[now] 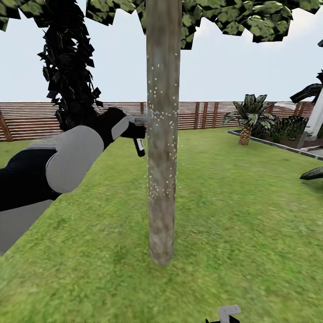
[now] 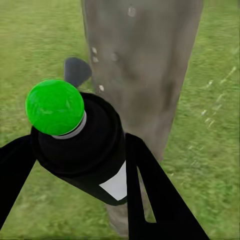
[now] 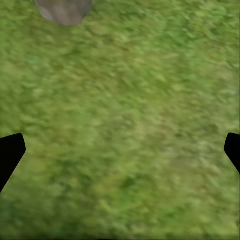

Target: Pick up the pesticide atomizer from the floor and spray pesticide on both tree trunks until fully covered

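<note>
The left gripper (image 2: 75, 165) is clamped on the pesticide atomizer (image 2: 85, 150), its two dark fingers (image 2: 155, 195) pressed against either side of the bottle body. In the head view the atomizer (image 1: 138, 134) is held out just beside the tree trunk (image 1: 163, 134), on the robot's left of it and at about mid-height, with the pale spray head pointing across at the bark and the dark bottle hanging below the hand. The trunk stands upright, its long axis vertical, so covering it appears to call for travel up and down that axis and round to the far side. The left arm is plainly the nearer one. The right gripper (image 3: 120, 150) hangs low over the grass (image 3: 125, 125) with its fingertips spread wide and nothing between them. The pesticide (image 1: 157, 116) shows as fine white specks scattered over the trunk's middle band, denser toward the facing side. The lowest section near the ground and the part up under the canopy (image 1: 215, 18) carry few or none that can be made out. Judged from this, coverage is partial. The atomizer is a dark bottle with a white label patch (image 2: 119, 184) and a bright green round cap end (image 2: 54, 106) toward the wrist camera.
</note>
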